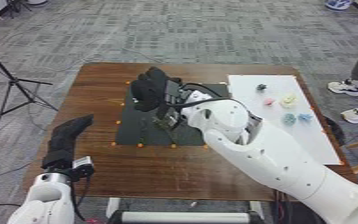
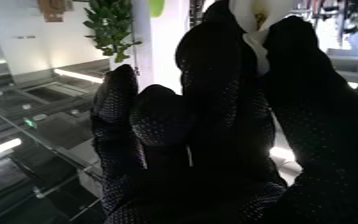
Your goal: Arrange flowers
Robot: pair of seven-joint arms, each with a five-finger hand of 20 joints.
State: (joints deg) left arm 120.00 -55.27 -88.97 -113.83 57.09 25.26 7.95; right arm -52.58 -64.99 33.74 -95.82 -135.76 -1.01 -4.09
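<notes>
My right hand point(image 1: 151, 91) is over the upper part of the black mat point(image 1: 129, 135), palm away from the table. In the right wrist view, a white flower point(image 2: 261, 21) with a yellow centre sits between the finger and thumb of my right hand point(image 2: 211, 145), pinched at its narrow base. Thin dark green stems point(image 1: 143, 129) lie on the mat. My left hand point(image 1: 65, 136) hovers by the table's left edge, fingers straight and holding nothing. On the white board point(image 1: 246, 86) are a dark green piece point(image 1: 262, 87), a pink one point(image 1: 269, 101), a yellow one point(image 1: 288, 100) and blue ones point(image 1: 289, 119).
Small orange pieces point(image 1: 141, 145) line the mat's edges. The brown table point(image 1: 158, 172) extends in front of the mat. A black tripod point(image 1: 14, 80) stands on the floor at the left. My right arm crosses over the lower part of the white board.
</notes>
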